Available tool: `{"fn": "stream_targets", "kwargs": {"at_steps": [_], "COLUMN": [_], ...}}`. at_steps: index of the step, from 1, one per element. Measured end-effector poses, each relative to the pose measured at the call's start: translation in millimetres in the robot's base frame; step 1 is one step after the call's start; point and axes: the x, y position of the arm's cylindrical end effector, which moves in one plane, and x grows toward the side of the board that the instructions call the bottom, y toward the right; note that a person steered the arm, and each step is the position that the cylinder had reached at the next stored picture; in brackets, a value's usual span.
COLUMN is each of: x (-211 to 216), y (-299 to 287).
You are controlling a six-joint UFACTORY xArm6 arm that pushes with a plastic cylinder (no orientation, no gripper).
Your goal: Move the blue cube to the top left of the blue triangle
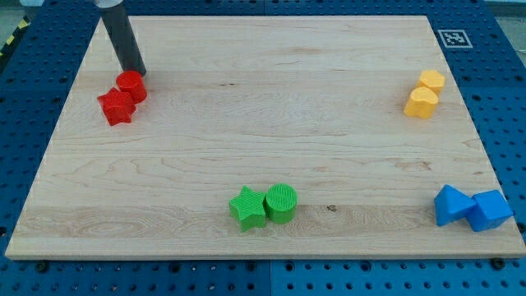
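The blue cube (491,210) lies at the board's bottom right corner, close to the right edge. The blue triangle (451,205) sits right against the cube's left side. My tip (135,71) is far off at the board's top left, just above the red cylinder (131,85) and touching or nearly touching it. The dark rod leans up to the view's top left and leaves the frame there.
A red star (117,108) sits against the red cylinder's lower left. A green star (247,207) and a green cylinder (281,202) sit together at bottom centre. Two yellow blocks (425,93) stand at the right. The wooden board (271,115) lies on a blue perforated table.
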Motion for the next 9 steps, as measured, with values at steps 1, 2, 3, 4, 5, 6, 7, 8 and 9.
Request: {"fn": "stream_targets", "kwargs": {"at_steps": [1,2,3,4,5,6,7,8,9], "x": [0,-11,-22,-22,-22,-14,-5,-5,-5], "y": [0,20,97,106,112,174,195,196,196]}}
